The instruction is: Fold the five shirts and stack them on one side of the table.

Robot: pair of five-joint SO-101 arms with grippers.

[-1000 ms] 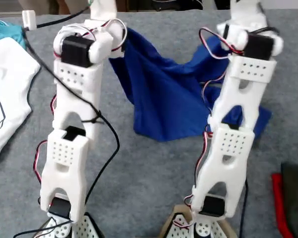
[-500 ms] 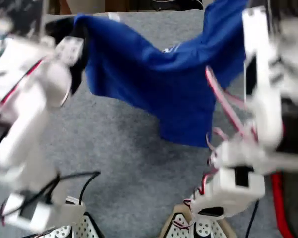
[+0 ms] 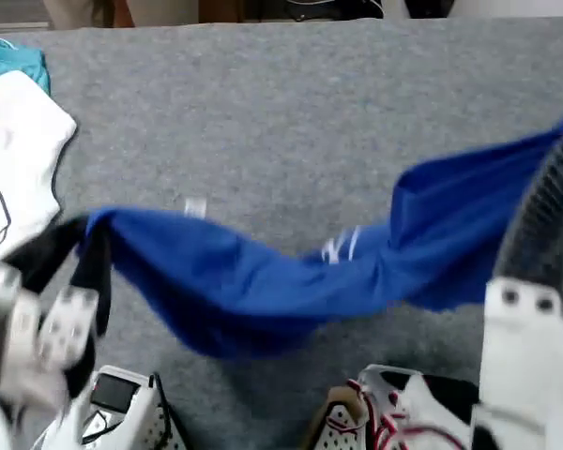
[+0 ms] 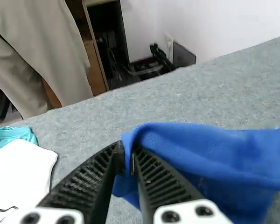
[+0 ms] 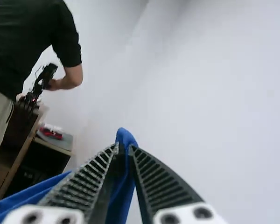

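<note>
Soft, matt cloth in the blue shirt [image 3: 263, 281] – the grey table [image 3: 263, 112] rough, felt-like

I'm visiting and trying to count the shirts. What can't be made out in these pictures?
High view: the left edge cuts off most of the teal shirt and part of the white shirt.
High view: the right gripper covers one end of the blue shirt.
High view: the left gripper is blurred.

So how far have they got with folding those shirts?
Two shirts, a dark one on a red one, look folded and stacked already. In hand: the blue shirt is pinched at each end by the left end effector and right end effector, stretched above the table. Left to do: fold it, then the white shirt and teal shirt lying at the table's edge.
</note>
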